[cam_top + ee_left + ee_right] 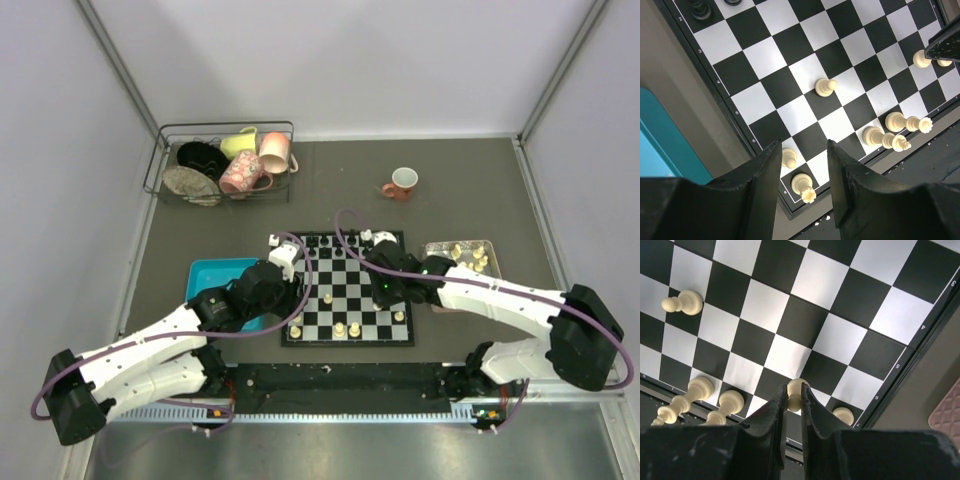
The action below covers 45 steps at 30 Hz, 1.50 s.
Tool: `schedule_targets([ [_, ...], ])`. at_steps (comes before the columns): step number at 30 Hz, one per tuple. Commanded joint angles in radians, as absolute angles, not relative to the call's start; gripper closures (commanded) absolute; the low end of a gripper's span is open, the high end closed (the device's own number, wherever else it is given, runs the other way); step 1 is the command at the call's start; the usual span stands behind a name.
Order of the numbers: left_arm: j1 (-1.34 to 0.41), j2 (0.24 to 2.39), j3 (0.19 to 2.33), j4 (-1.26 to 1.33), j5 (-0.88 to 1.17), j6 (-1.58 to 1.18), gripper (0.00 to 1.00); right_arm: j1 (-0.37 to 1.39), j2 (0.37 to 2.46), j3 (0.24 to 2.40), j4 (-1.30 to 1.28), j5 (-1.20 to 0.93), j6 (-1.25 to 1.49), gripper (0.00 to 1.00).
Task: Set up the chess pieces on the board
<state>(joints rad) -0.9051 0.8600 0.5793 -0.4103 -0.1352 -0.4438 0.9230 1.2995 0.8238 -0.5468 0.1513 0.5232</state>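
The board [348, 290] lies at the table's centre. Several cream chess pieces stand on its near rows: a lone pawn [825, 87], two tall pieces [887, 139] side by side, and a rook [804, 186] with a pawn [788, 157] at the near-left corner. My left gripper [804, 150] hangs open above that corner rook, with nothing between its fingers. My right gripper [794, 390] is shut on a cream pawn [796, 392] over the near-right squares, beside another cream piece [843, 415]. In the top view the right gripper [383, 290] is over the board's right half.
Black pieces [320, 241] line the board's far row. A blue tray [215, 280] lies left of the board, partly under my left arm. A pink tray [460, 255] with cream pieces lies to the right. A wire basket [225, 165] of mugs and a red mug [402, 183] stand at the back.
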Motion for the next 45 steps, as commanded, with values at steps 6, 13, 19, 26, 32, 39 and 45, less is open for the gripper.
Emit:
schedule_targets([
  [6, -0.907, 0.865, 0.581, -0.362, -0.123, -0.451, 0.53, 0.937, 1.227, 0.762, -0.561, 0.124, 0.557, 0.87],
  [13, -0.908, 0.867, 0.58, -0.359, -0.121, -0.456, 0.53, 0.937, 1.215, 0.739, -0.561, 0.126, 0.561, 0.87],
  [19, -0.908, 0.865, 0.578, -0.357, -0.117, -0.459, 0.53, 0.937, 1.223, 0.741, -0.557, 0.124, 0.563, 0.85],
  [26, -0.907, 0.859, 0.577, -0.36, -0.12, -0.457, 0.53, 0.937, 1.226, 0.736, -0.554, 0.117, 0.565, 0.85],
  [32, -0.907, 0.865, 0.577, -0.357, -0.115, -0.46, 0.53, 0.937, 1.23, 0.726, -0.554, 0.109, 0.563, 0.83],
  [39, -0.908, 0.87, 0.575, -0.356, -0.114, -0.46, 0.53, 0.937, 1.241, 0.719, -0.548, 0.112, 0.565, 0.7],
  [45, -0.907, 0.862, 0.574, -0.356, -0.118, -0.46, 0.53, 0.937, 1.233, 0.727, -0.535, 0.117, 0.566, 0.6],
])
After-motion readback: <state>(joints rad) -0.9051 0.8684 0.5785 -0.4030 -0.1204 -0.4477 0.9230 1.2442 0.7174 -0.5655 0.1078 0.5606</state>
